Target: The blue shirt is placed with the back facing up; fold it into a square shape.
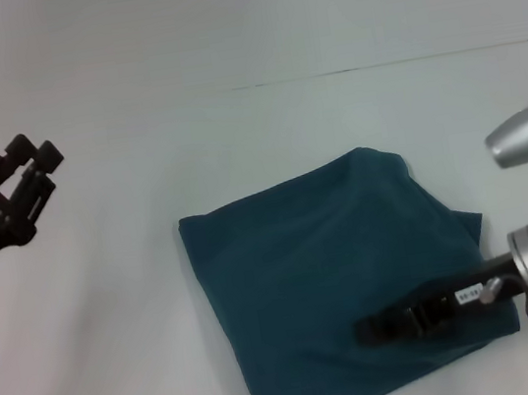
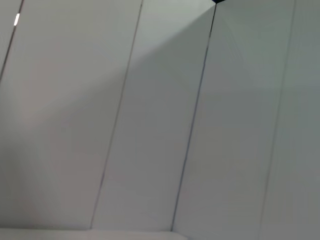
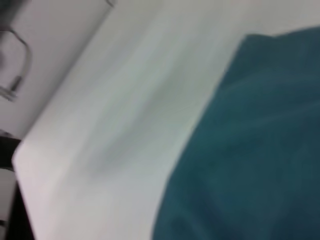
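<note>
reaching across the folded blue shirt (image 1: 316,279), right gripper (image 1: 368,329); left gripper (image 1: 32,173) raised aside

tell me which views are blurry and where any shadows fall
Head view: sharp, evenly lit; the right gripper casts only a faint shadow on the blue shirt. Right wrist view: soft and smeared; the shirt's edge is fuzzy against the white table. Left wrist view: only pale panels, with a broad diagonal shadow across them.
</note>
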Tool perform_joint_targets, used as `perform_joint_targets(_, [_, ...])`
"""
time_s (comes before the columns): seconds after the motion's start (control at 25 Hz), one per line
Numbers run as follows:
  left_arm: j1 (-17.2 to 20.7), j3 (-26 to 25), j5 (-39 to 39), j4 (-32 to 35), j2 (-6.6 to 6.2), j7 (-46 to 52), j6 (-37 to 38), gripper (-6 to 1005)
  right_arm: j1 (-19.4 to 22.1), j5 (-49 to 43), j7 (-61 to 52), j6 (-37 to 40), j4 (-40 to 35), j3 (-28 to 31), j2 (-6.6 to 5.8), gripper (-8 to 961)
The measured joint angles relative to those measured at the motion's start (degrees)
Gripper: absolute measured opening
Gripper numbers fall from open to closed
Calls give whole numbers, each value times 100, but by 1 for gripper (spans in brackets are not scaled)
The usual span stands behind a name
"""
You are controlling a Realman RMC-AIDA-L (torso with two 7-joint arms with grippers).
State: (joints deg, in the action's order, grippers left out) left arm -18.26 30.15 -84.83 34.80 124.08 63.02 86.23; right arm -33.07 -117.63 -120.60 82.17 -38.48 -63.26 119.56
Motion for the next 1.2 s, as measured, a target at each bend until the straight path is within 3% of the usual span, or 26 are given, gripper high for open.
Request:
perform_joint_targets(0.16, [5,4,-288,36,0,35,102,355,82,262,96,480,-387,266,13,40])
perform_joint_targets(0.28, [6,0,-940,169,-2,26,122,355,283,416,-21,603,-1027,323,15,61])
perform_joint_targets(0.44, [40,0,-1527,314,10,-7,130,355,654,532,-167,380,-1935,573,32,88])
perform_joint_targets(0.56, [137,3,-1823,452,12,-10,268,356,784,713,-115,137,-2155,783,9,109])
perform_joint_targets(0.8, [361,0,-2352,901,8,32,1209,363,626,639,-100,-384,-2175,737,26,150])
perform_joint_targets(0.96, [415,2,-2728,1123,31,40,1310,395,371,569,-107,-1018,-2109,520,35,177])
perform_joint_targets(1.08, [372,39,-2928,1139,31,57,1192,641,286,532,-115,-1203,-2072,431,35,275])
perform_joint_targets(1.2, [331,247,-3047,1144,30,72,920,768,211,483,-122,-1478,-2030,354,34,372])
